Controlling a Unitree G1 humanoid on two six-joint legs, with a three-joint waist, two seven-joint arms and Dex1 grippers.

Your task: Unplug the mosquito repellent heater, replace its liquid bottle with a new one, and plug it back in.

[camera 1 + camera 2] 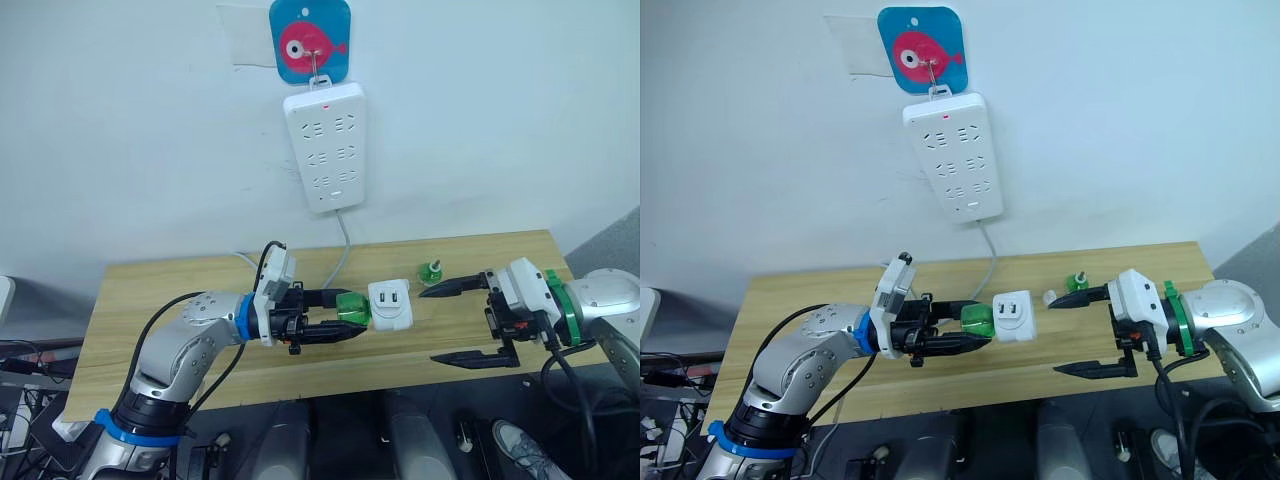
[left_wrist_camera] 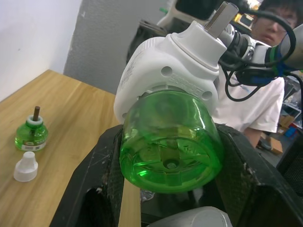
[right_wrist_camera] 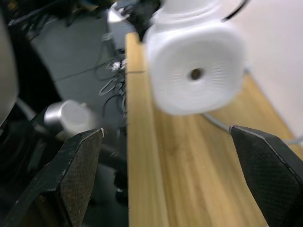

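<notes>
1. The green translucent plastic liquid bottle (image 2: 170, 142) sits nearest the left wrist camera, base outward, clamped between the two black fingers (image 2: 94, 184) of the left gripper (image 1: 335, 320).
2. Its neck is seated in the small white rounded plastic mosquito repellent heater (image 1: 390, 305), which is held above the table, unplugged, with its two metal prongs (image 2: 220, 16) showing on its back in the left wrist view.
3. In the right wrist view, the heater's top with its round vent hole (image 3: 195, 74) faces the right gripper (image 1: 468, 322).
4. The right gripper's black fingers are spread wide with nothing between them, just beside the heater and not touching it.
5. A second small green bottle (image 1: 431, 270) with a brown wick stands upright on the light wooden table (image 1: 200, 290), beyond the heater.
6. A small white cap (image 2: 25, 166) stands just beside that bottle.
7. A long white power strip (image 1: 325, 148) hangs on the white wall (image 1: 120, 130) above the table, below a blue square hook plate with a pink fish (image 1: 310, 40), its grey cable (image 1: 343, 250) running down to the tabletop.
8. A person in a white shirt (image 2: 246, 101) appears behind the heater in the left wrist view.
</notes>
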